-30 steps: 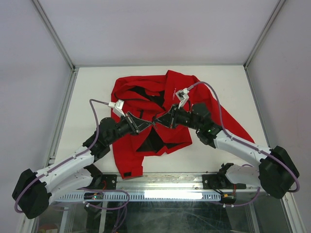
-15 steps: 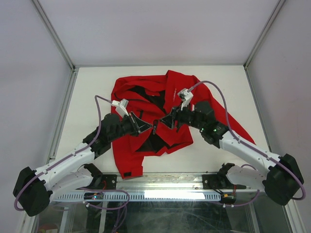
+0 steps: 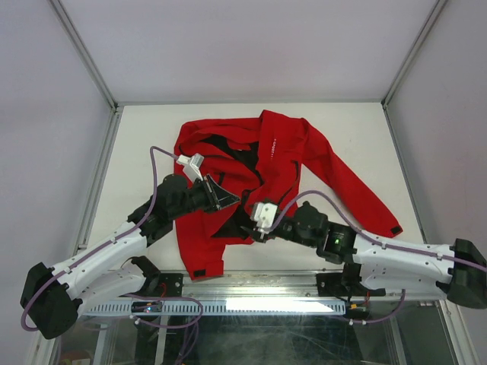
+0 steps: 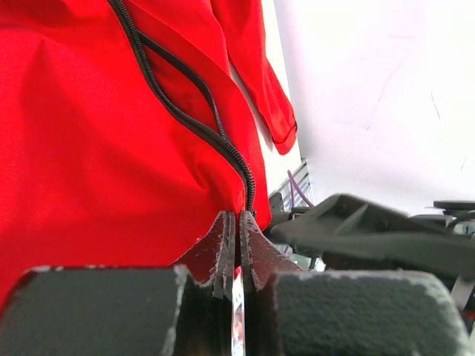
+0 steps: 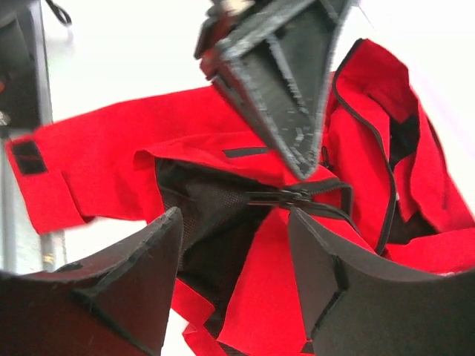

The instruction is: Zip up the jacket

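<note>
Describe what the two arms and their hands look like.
Left arm and right arm: white shells, black joints, a purple cable looping along each. Left hand and right hand: black, with wedge-shaped fingers and a white camera block behind.

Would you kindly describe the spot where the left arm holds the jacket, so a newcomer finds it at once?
Find the red jacket on the white table. Near its front opening, the left gripper is shut on the dark zipper edge, the only ridged black line running into jaws.
</note>
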